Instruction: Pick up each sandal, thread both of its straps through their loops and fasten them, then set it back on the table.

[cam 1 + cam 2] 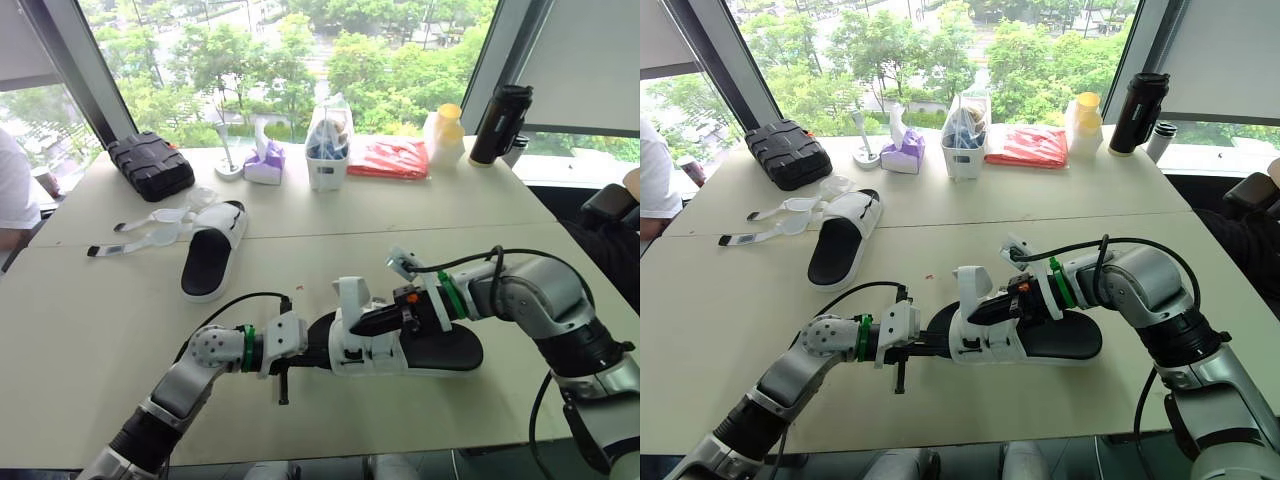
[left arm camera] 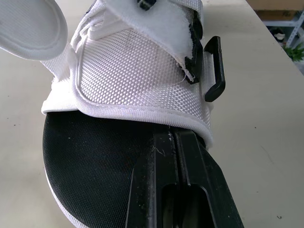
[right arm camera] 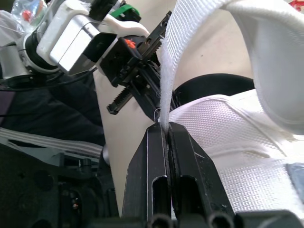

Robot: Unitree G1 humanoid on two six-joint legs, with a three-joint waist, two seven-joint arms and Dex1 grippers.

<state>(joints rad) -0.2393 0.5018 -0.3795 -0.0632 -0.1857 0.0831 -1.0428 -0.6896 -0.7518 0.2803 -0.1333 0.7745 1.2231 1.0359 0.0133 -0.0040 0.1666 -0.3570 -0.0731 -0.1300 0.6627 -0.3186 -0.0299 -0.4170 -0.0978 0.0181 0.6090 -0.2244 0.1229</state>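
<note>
A black-soled sandal with a white mesh upper (image 1: 400,350) lies on the table near the front edge, between my two arms. My left gripper (image 1: 318,345) is shut on the toe end of its sole (image 2: 95,161), just below the mesh upper (image 2: 137,71). My right gripper (image 1: 372,322) is shut on a white strap (image 3: 176,57) of this sandal, above the upper. A black loop (image 2: 213,69) sticks out at the upper's side. The second sandal (image 1: 213,250) lies farther back on the left, its straps (image 1: 150,232) spread open on the table.
Along the table's far edge stand a black case (image 1: 151,165), a tissue holder (image 1: 264,160), a white basket (image 1: 327,150), a red packet (image 1: 390,157), a yellow-capped bottle (image 1: 445,135) and a black flask (image 1: 498,125). A person's sleeve (image 1: 12,190) shows at far left.
</note>
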